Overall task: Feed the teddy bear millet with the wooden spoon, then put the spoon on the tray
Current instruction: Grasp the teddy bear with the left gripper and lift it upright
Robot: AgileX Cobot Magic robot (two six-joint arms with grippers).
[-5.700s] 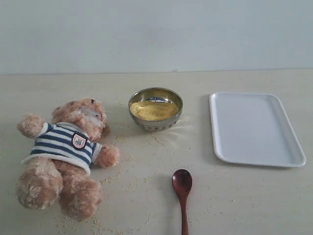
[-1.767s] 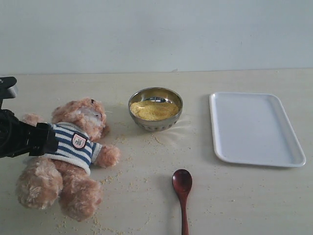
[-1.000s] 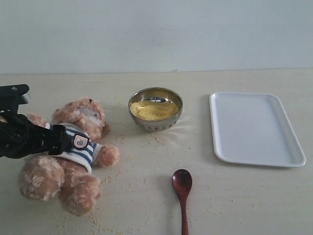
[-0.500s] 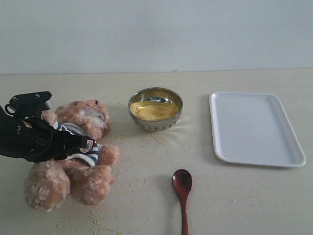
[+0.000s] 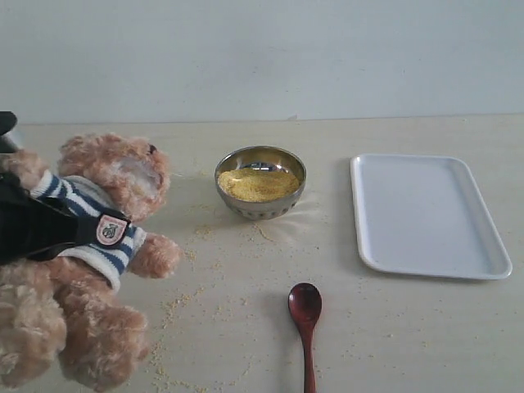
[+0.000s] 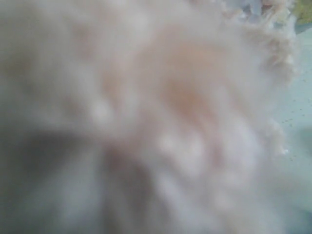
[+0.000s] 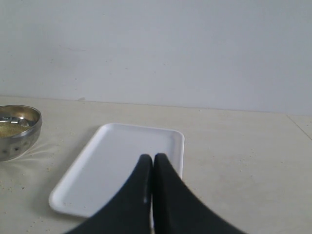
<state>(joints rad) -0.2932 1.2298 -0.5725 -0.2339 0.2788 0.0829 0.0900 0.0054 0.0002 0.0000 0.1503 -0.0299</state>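
Bear (image 5: 115,172), fluffy light-brown with a white muzzle and a navy-and-white striped shirt bearing a shield badge, fills the left of the exterior view, head at upper left, legs at lower left. My left gripper (image 5: 72,231) lies across its shirt, clamped on the torso; my left wrist view shows mostly blurred fur. Spoon (image 5: 305,315), glossy dark red-brown, lies at lower centre, well apart from both my grippers. Millet (image 5: 256,185) is heaped in the steel bowl (image 5: 260,209) at centre, with loose grains scattered around. My right gripper (image 7: 152,163) is pinched together, empty, with the white tray (image 7: 122,156) just beyond its tips.
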